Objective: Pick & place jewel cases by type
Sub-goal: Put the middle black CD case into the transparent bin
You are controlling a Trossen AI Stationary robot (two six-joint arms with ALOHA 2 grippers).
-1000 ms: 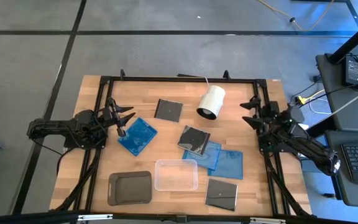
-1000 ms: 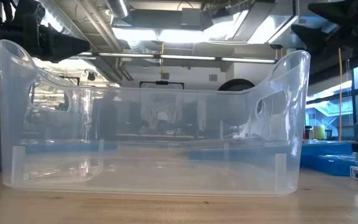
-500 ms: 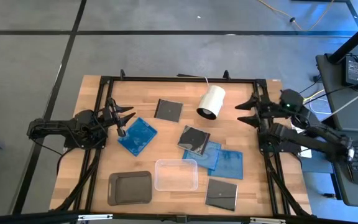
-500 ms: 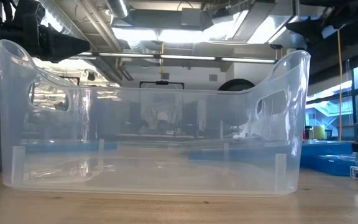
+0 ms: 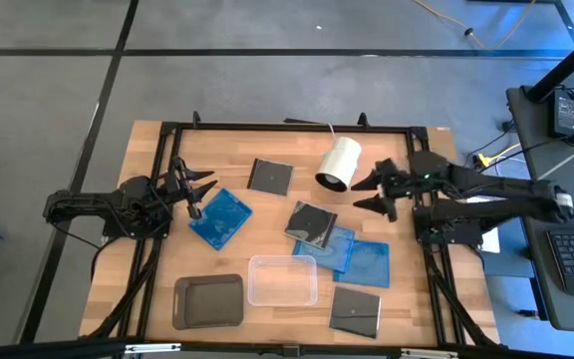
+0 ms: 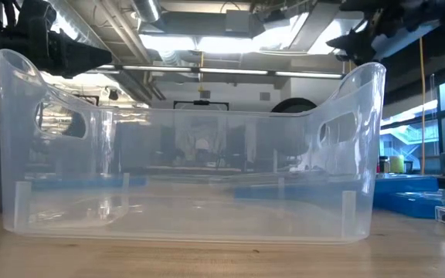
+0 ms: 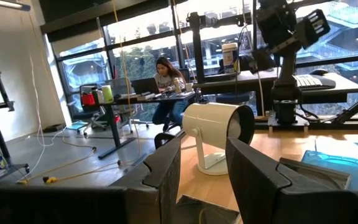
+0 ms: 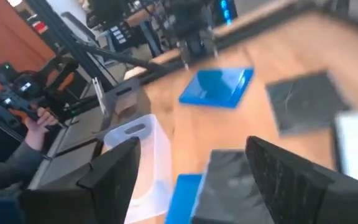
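Several jewel cases lie flat on the wooden table: a blue one by my left gripper, a dark one toward the far edge, and a dark one resting partly on a blue one. Another blue one and a dark one lie nearer. My left gripper hovers open at the blue case's far-left corner. My right gripper is open in the air beside the white cylinder, right of the dark case on the pile.
A white cylinder is held up on its own stand near the far edge. A clear tray and a dark grey tray sit at the near edge. The clear tray fills the low view. A person sits beyond the table.
My right gripper has swung from the table's right edge toward the left, out over the table. It now stands beside the white cylinder, near the pile of cases. Its fingers have stayed open. My left arm and all the cases have kept still.
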